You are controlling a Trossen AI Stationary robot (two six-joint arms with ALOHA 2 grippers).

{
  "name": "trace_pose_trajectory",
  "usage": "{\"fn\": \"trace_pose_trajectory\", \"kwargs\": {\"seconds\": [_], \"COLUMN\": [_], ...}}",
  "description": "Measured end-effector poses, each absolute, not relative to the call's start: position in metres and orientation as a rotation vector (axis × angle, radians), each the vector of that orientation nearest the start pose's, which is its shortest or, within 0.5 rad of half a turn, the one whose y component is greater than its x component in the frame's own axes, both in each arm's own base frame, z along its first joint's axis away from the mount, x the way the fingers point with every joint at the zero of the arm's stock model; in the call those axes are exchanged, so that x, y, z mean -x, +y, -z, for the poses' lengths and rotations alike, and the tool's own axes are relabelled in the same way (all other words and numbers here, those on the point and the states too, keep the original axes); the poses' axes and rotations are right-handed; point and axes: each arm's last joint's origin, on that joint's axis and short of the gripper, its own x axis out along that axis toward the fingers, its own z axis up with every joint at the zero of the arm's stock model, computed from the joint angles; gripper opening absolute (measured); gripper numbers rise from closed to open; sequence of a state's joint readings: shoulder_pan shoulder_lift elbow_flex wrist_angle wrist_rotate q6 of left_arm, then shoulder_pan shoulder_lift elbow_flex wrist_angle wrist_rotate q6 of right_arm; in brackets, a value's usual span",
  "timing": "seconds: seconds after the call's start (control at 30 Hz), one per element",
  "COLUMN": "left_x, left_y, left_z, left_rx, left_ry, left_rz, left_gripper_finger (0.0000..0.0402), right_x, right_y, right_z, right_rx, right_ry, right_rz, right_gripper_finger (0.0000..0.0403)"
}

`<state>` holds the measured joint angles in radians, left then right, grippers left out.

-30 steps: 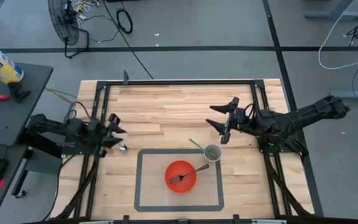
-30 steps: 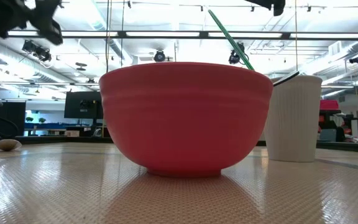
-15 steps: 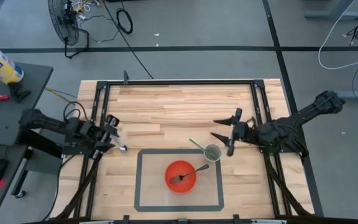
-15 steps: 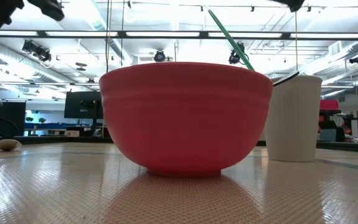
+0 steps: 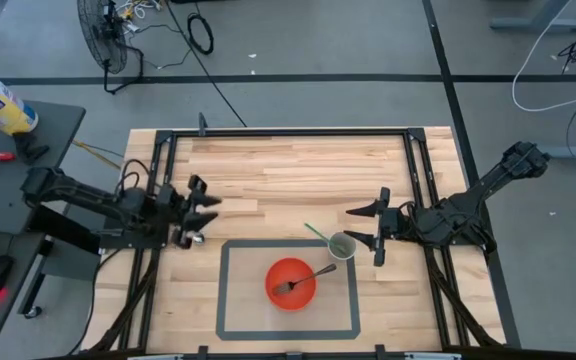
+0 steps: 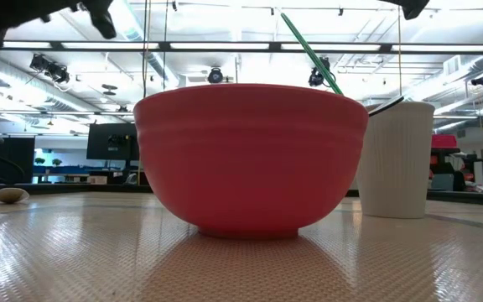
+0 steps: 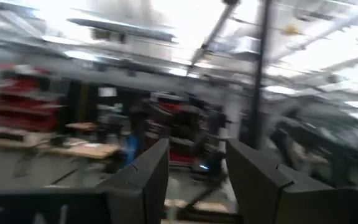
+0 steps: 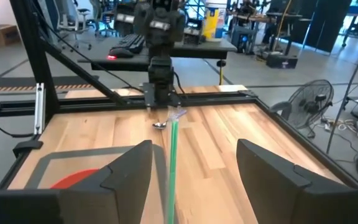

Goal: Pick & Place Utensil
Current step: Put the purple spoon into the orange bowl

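Note:
A red bowl (image 5: 291, 284) stands inside a taped rectangle, and a dark fork (image 5: 303, 279) leans on its rim, head inside. Beside it is a pale cup (image 5: 342, 245) holding a green stick (image 5: 317, 233) that slants out toward the far left. In the low view the bowl (image 6: 250, 159) fills the middle and the cup (image 6: 395, 159) stands to its right. A small silvery spoon (image 5: 197, 238) lies on the table near the left edge. My left gripper (image 5: 204, 203) hovers open just beyond the spoon. My right gripper (image 5: 369, 229) is open, right of the cup, facing the green stick (image 8: 173, 162).
A black frame (image 5: 288, 133) runs round the wooden table. The grey tape rectangle (image 5: 226, 290) marks the near middle. Bare wood (image 5: 278, 180) spreads across the far half. In the right wrist view the left arm (image 8: 158, 37) stands beyond the spoon (image 8: 160, 125).
My right gripper has drawn back toward the table's right and near edges, from the far side of the cup to a spot just right of it. My left gripper rose a little and shifted slightly toward the table's middle. Bowl, cup and utensils have stayed put.

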<state>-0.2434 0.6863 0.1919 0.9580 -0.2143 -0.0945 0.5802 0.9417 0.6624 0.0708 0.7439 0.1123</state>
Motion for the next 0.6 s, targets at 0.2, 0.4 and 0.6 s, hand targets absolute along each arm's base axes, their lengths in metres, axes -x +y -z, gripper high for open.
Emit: {"fn": "trace_pose_trajectory", "kwargs": {"seconds": [0.2, 0.4, 0.6], "left_x": [-0.166, -0.184, -0.189], "left_y": [-0.021, 0.000, 0.025], "left_z": [-0.267, -0.270, -0.257], "left_rx": [0.256, 0.221, 0.363], "left_ry": [-0.231, -0.127, -0.029], "left_rz": [-0.188, -0.392, -0.645], "left_gripper_finger": [0.0163, 0.0163, 0.0163], "right_x": [-0.181, -0.181, -0.181], "right_y": [0.096, 0.096, 0.096], "right_z": [-0.288, -0.288, -0.288], "right_rx": [0.007, 0.007, -0.023], "right_ry": [0.159, 0.160, 0.160], "right_rz": [0.163, 0.162, 0.146], "right_gripper_finger": [0.0237, 0.0237, 0.0237]}}
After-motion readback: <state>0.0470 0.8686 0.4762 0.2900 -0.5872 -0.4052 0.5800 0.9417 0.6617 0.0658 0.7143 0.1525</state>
